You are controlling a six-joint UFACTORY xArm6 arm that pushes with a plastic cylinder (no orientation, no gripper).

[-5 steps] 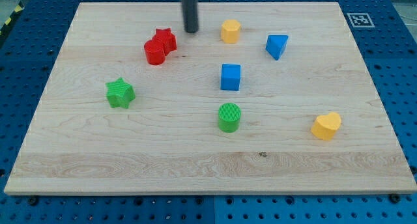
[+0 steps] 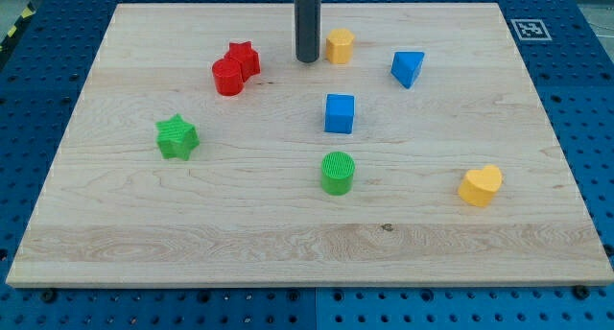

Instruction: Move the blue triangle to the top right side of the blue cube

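Camera view, left to right: green star [image 2: 177, 137] sits near the worktop [image 2: 192, 234] left edge. Red cylinder [image 2: 227, 78] touches red star [image 2: 244, 58]. My tip [image 2: 307, 59] rests just left of the yellow block [image 2: 339, 45]; this tool is a plain rod and grasps nothing. Blue cube [image 2: 340, 113] stands mid-board, green cylinder [image 2: 338, 173] below it. Blue triangle [image 2: 408, 68] lies up-right of the cube, bare board around it. Yellow heart [image 2: 480, 186] sits lower right.
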